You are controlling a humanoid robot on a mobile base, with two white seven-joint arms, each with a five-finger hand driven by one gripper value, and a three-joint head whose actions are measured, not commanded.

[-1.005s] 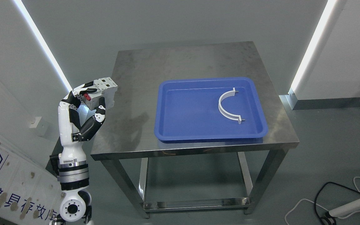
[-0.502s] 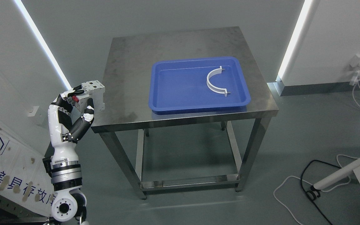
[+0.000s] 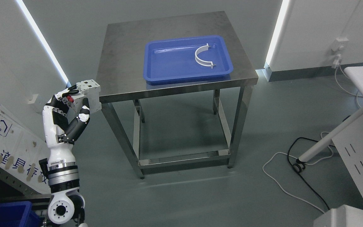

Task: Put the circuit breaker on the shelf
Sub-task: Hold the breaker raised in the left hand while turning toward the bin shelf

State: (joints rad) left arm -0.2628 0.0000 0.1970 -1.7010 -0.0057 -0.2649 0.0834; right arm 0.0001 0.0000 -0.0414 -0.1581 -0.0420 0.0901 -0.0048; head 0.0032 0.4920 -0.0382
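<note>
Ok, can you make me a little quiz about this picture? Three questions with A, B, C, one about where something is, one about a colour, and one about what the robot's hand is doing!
1. Where is the white curved piece?
A. On the floor
B. In the tray
C. In the robot's hand

2. What colour is the tray on the metal table?
A. Blue
B. Green
C. Yellow

3. What is the left hand doing?
A. Lying flat on the table
B. Hanging open, holding nothing
C. Gripping the circuit breaker

Answers:
1. B, the white arc lies at the tray's right end.
2. A, the whole tray is bright blue.
3. C, the fingers wrap round the grey block, held in the air beside the table's left edge.
</note>
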